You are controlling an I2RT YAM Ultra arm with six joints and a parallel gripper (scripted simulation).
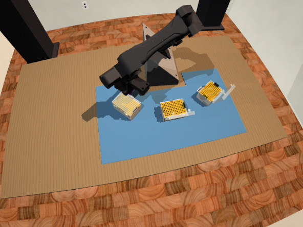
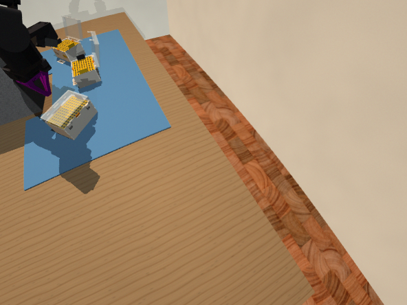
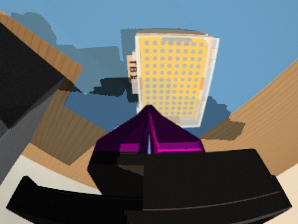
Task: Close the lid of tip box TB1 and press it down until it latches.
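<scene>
Three white tip boxes with yellow inserts stand on the blue bench mat. The left box has its clear lid down over the insert; it also shows in the exterior view and in the wrist view. A small sticker on its wall is too small to read surely. The middle box and the right box have their lids open. My gripper, with purple fingers, is shut and empty. Its tip hangs close above the left box's arm-side edge; I cannot tell whether it touches.
The arm's base stand rises just behind the mat. Black posts stand at the back corners. The open lids of the middle box and the right box stand upright.
</scene>
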